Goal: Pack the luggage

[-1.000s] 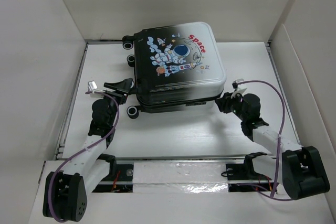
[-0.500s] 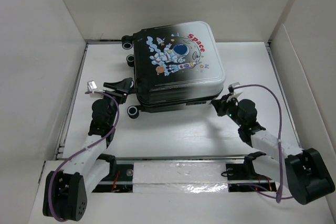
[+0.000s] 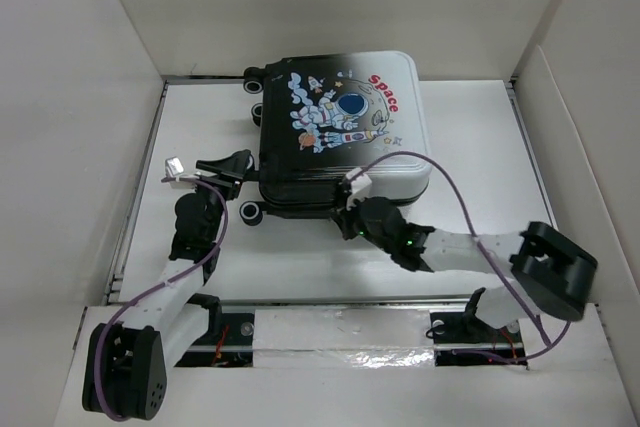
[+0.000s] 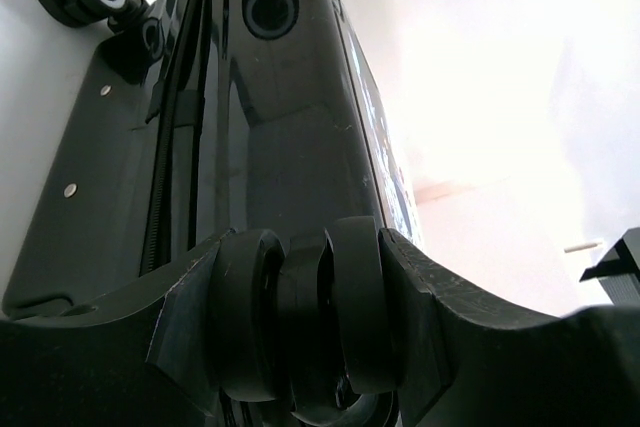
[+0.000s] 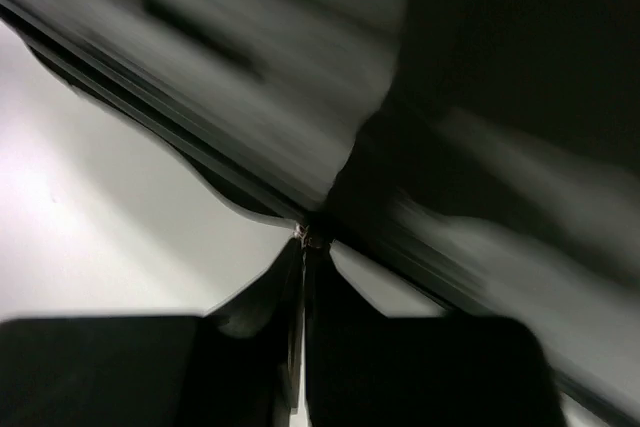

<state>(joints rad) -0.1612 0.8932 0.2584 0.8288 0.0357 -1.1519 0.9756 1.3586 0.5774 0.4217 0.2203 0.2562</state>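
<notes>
Reaching low and leftward from its base, the right arm sets the right gripper [image 3: 350,209], fingers pressed together, against the near side seam of the luggage [image 3: 345,127]. The case lies flat and closed just beyond, mid-table [image 3: 480,147]. That seam runs left to right, so any pull should probably follow it. Farther left, the left gripper [image 3: 232,164] clamps a caster wheel [image 4: 350,317] at the wheeled end.

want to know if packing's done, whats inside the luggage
The luggage lies shut, so its inside is covered and cannot be seen. Only its outer shell with the astronaut print shows.
</notes>
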